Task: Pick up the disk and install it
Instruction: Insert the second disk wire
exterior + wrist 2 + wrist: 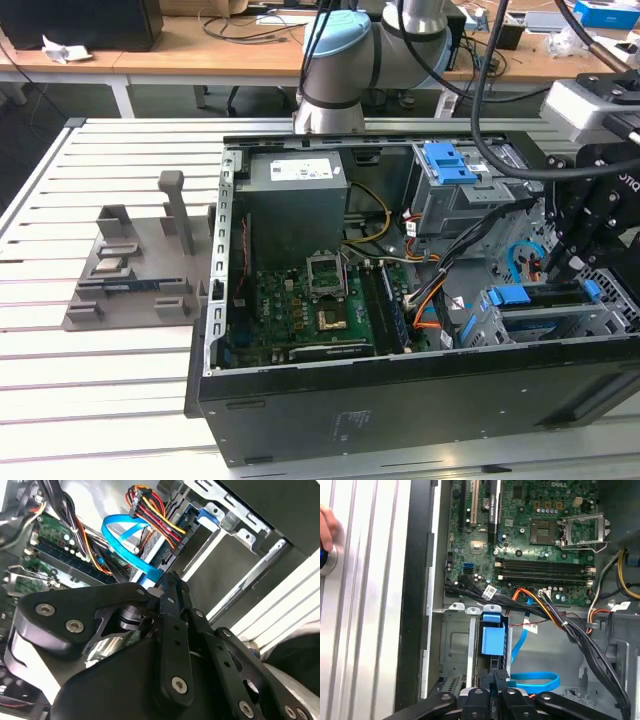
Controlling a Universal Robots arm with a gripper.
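The white label (300, 172) on the power supply (295, 220) carried small print, not readable. The smaller markings on the motherboard (520, 545) were unreadable too.

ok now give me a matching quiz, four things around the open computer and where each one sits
Things:
1. big grey power-supply box with white label
2. blue plastic latch
3. grey plastic fixture block
4. black gripper

Places:
A. on the white slatted table, outside the black computer case
B. low over the silver drive bay at the exterior view's right
C. inside the case, beside the green circuit board
D. on top of the tall grey metal cage

Pairs: 1-C, 2-D, 3-A, 4-B
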